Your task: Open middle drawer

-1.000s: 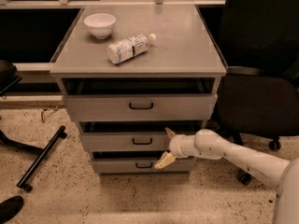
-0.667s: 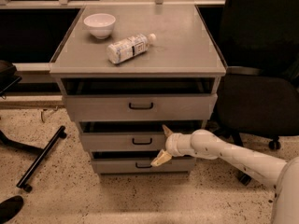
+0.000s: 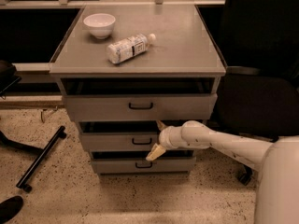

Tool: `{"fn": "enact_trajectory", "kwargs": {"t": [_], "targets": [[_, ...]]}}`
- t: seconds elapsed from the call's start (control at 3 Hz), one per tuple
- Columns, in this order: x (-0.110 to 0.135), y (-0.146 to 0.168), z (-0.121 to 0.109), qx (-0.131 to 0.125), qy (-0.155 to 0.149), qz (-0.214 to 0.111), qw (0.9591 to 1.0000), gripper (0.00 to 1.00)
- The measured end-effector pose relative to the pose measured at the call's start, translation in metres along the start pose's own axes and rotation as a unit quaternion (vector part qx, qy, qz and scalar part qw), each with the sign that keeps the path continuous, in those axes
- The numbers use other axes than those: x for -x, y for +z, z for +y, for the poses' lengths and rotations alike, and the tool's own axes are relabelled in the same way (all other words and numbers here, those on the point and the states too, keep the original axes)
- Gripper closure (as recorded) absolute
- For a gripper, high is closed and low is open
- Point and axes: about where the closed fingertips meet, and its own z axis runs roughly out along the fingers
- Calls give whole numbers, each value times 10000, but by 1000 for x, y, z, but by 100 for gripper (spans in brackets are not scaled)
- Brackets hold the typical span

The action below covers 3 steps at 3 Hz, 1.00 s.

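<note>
The middle drawer point(image 3: 114, 143) is the grey front between a wider top drawer point(image 3: 93, 108) and a narrower bottom drawer point(image 3: 168, 165). Its small dark loop handle point(image 3: 141, 141) sits at the centre. A dark gap shows above its front. My gripper point(image 3: 154, 140) is just right of that handle, in front of the drawer front. It is open, with one fingertip point(image 3: 160, 124) near the drawer's top edge and the other point(image 3: 154, 153) near its bottom edge. My white arm reaches in from the lower right.
A white bowl point(image 3: 99, 24) and a plastic bottle point(image 3: 128, 47) lying on its side rest on the cabinet top point(image 3: 187, 41). A black office chair point(image 3: 261, 92) stands close on the right. A black chair leg point(image 3: 39, 157) lies on the floor at left.
My gripper has moved a little to the left along the middle drawer front, closer to its handle. The drawers, bowl and bottle have not moved.
</note>
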Motion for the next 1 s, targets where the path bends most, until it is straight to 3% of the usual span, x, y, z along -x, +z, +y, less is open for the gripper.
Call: {"fn": "enact_trajectory", "kwargs": {"t": [0.67, 1.0], "targets": [[-19, 17, -12, 254, 393, 497, 9977, 0], [-36, 28, -10, 624, 684, 890, 9917, 0]]}}
